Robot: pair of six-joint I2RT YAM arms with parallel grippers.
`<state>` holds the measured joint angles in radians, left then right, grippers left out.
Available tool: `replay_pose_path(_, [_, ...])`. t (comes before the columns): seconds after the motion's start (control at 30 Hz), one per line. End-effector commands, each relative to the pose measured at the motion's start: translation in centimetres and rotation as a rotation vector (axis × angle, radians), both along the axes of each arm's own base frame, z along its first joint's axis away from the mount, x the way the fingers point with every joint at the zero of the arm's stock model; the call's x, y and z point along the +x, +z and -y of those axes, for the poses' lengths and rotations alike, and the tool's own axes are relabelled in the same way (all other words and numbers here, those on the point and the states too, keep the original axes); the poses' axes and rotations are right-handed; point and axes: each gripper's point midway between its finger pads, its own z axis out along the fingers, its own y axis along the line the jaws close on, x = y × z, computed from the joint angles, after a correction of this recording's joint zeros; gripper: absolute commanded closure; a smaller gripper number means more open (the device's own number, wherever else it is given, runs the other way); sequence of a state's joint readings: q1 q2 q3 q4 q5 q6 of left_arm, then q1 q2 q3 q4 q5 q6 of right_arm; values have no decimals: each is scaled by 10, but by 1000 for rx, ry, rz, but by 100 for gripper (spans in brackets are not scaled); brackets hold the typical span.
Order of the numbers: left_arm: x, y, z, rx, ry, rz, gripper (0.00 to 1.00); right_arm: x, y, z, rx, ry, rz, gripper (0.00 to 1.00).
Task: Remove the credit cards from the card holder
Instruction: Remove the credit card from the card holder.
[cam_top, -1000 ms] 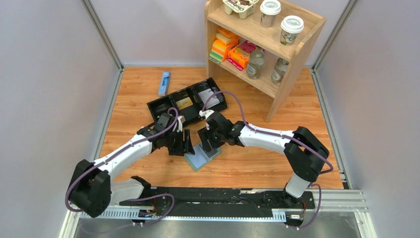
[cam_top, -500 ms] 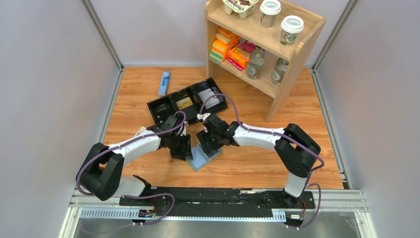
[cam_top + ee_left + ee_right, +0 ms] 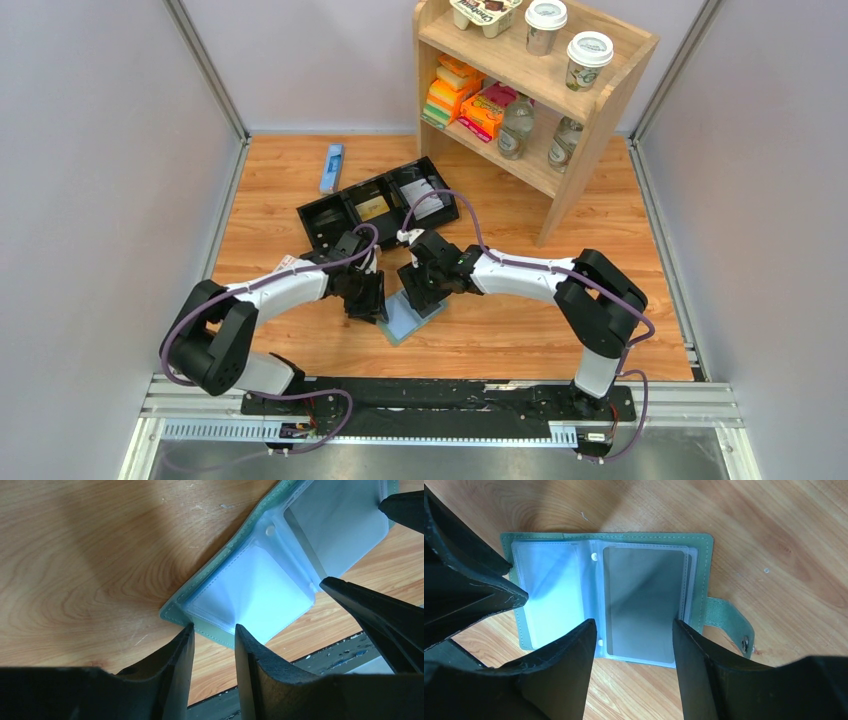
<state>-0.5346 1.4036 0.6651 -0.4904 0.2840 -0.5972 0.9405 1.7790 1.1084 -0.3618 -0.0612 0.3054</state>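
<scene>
As it lay open toward the near edge of tabletop, card holder ran diagonally, near-left to far-right; left gripper, right gripper: jaws apart, nothing clamped.

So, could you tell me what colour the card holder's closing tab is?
The tab is grey-green, best seen in the right wrist view.

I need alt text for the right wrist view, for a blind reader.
The card holder lies open on the wooden table, a grey card in its tab-side pocket. The right gripper hangs open above that card; the left gripper reaches over the opposite edge.
</scene>
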Motion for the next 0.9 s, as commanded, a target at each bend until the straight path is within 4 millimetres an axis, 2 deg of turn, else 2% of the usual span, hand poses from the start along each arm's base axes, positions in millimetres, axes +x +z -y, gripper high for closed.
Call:
replay_pose_path(0.0, [20,-6,2,28,-7,70,56,8,22,-11,47,4,52,40])
replay_pose_path(0.27, [24,-9,0,55,-6,72,56,24,16,7,-41,-79,114,37])
replay_pose_path(0.47, [22,-12,-2,62,-4,65,56,24,11,7,-46,-78,104,35])
replay_pose_path(0.7, [22,-12,-2,60,-2,63,57,12,7,-4,10,-21,41,35])
replay_pose_path(0.87, [22,-12,-2,59,-2,66,57,10,3,-5,14,-15,26,35])
